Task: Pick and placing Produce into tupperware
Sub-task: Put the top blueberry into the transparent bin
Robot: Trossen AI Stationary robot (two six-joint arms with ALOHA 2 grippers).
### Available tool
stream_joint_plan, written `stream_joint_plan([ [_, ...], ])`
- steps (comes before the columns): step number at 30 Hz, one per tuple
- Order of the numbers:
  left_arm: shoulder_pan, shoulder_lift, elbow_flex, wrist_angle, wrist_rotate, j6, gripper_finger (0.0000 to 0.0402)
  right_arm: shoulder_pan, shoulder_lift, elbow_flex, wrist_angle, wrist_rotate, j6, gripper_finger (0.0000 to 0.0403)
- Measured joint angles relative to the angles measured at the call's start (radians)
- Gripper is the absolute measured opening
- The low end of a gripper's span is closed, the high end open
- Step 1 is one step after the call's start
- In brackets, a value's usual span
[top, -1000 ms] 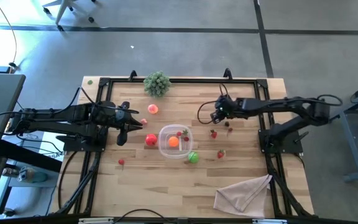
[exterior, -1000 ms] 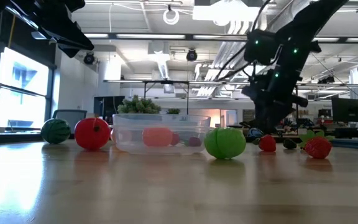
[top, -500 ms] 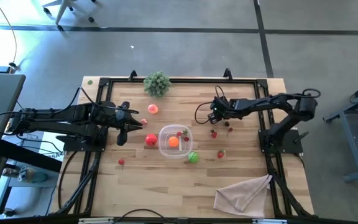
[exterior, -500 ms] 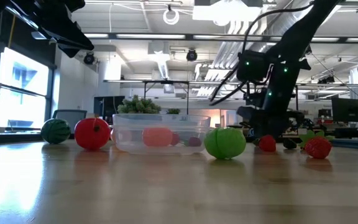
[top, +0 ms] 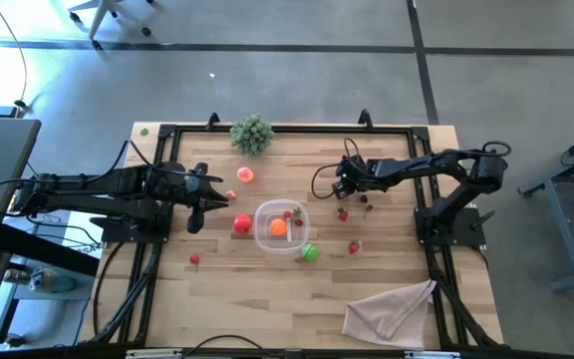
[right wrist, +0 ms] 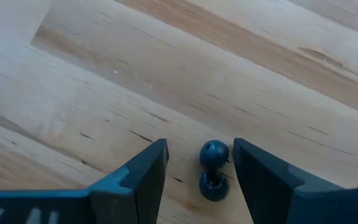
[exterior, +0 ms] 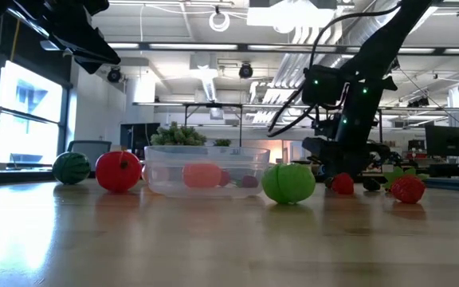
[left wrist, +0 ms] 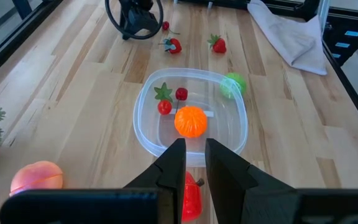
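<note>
My right tool (right wrist: pixel 194 163) hangs low over the pale wood-plank table (top: pixel 247 299), right of centre toward the far side, its two dark fingers spread apart. Between them lies a small dark-blue piece (right wrist: pixel 212 169), two smooth round berries joined; neither finger touches it. From above, this tool (top: pixel 345 183) sits just far of a small red strawberry (top: pixel 343 213).

My left tool (left wrist: pixel 190 163) waits left of the tub (top: pixel 265 235), raised off the table, its fingers nearly pressed together with only a thin slit between them and nothing pinched.

The tub is clear plastic, shallow, with rounded corners, at the middle of the table. Inside rest a dimpled orange (left wrist: pixel 191 121), a red strawberry with a green leaf cap (left wrist: pixel 163 104) and a small glossy red cherry (left wrist: pixel 181 94).

Outside it: a shiny red pepper (top: pixel 241 224) touches its left wall, and a ridged green ball (top: pixel 310 252) sits against its near-right corner. A smooth peach (top: pixel 244 175) lies to the far left of the tub, another strawberry (top: pixel 354 247) to the right, and a small red bit (top: pixel 194 260) toward the near left.

A bushy grey-green sprig (top: pixel 252 133) stands at the far edge; a crumpled beige cloth (top: pixel 392 309) lies at the near right.
</note>
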Motion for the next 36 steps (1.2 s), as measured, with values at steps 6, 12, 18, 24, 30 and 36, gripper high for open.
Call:
stream_joint_plan([
  [6, 0.0, 0.0, 0.0, 0.0, 0.0, 0.0, 0.0051, 0.0, 0.001, 0.0, 0.001, 0.007, 0.011, 0.0152],
  [12, 0.0, 0.0, 0.0, 0.0, 0.0, 0.0, 0.0051, 0.0, 0.002, 0.0, 0.006, 0.017, 0.026, 0.0106],
  [18, 0.0, 0.0, 0.0, 0.0, 0.0, 0.0, 0.0051, 0.0, 0.002, 0.0, 0.01, 0.027, 0.029, 0.007],
  [24, 0.0, 0.0, 0.0, 0.0, 0.0, 0.0, 0.0051, 0.0, 0.002, -0.001, 0.014, 0.035, 0.028, 0.0044],
  [30, 0.0, 0.0, 0.0, 0.0, 0.0, 0.0, 0.0051, 0.0, 0.003, -0.002, 0.023, 0.053, 0.026, 0.0041],
  [36, 0.0, 0.0, 0.0, 0.0, 0.0, 0.0, 0.0051, -0.001, 0.003, -0.002, 0.028, 0.073, 0.026, 0.0042],
])
